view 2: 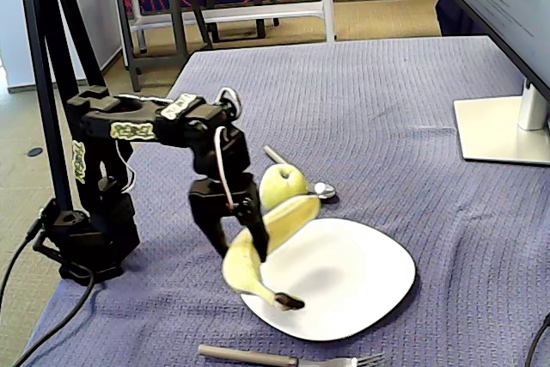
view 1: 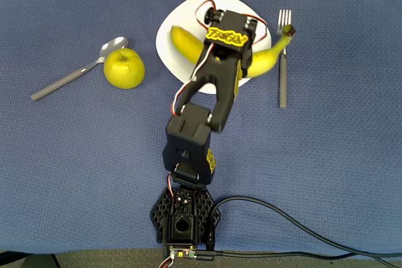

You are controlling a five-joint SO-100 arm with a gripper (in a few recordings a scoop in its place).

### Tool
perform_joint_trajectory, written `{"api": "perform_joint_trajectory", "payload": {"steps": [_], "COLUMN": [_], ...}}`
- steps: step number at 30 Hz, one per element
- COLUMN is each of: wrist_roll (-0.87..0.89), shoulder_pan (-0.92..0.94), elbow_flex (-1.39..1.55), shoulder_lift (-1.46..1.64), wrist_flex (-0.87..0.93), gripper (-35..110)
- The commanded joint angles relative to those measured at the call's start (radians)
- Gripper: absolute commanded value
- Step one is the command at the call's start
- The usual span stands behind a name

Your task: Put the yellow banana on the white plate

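- My tool (view 2: 243,238) is clamped on the yellow banana (view 2: 258,251), one finger on each side of its middle, as the fixed view shows.
- In that view the banana hangs in my grip clear of the surface, tilted, its dark stem tip lowest and just over the near rim of the white plate (view 2: 361,272).
- From overhead my tool (view 1: 227,61) sits under my black wrist, and the banana (view 1: 182,42) runs across the plate (view 1: 201,4), one end over the dish, the stem end reaching past the plate's right rim.
- In the overhead view the stem tip lies just beside the head of a fork (view 1: 284,61), which rests on the counter (view 1: 345,123) right of the plate; I cannot tell whether they touch.
- In the fixed view the fork (view 2: 284,357) lies along the near edge, in front of the plate.
- A yellow-green apple (view 1: 124,68) stands left of the plate in the overhead view, with a spoon (view 1: 75,76) touching or just beside it, bowl near the apple's top.
- In the fixed view the apple (view 2: 282,185) sits behind the banana, the spoon's bowl (view 2: 323,188) just beside it.
- The counter carries a blue woven cloth; my base (view 1: 184,218) stands at its near edge in the overhead view, a black cable trailing right.
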Motion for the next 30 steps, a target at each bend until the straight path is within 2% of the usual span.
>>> {"api": "perform_joint_trajectory", "payload": {"steps": [1,10,19,22,30], "wrist_roll": [0.112,0.305,0.295,0.299,0.31], "shoulder_pan": [-0.048,-0.106,-0.121,-0.123,-0.097], "elbow_flex": [-0.192,-0.456,-0.52,-0.489,-0.465], "shoulder_lift": [-0.052,-0.293,-0.407,-0.408,-0.472], "wrist_flex": [-0.025,0.0,-0.021,-0.028,-0.028], "gripper": [0,0,0,11,19]}}
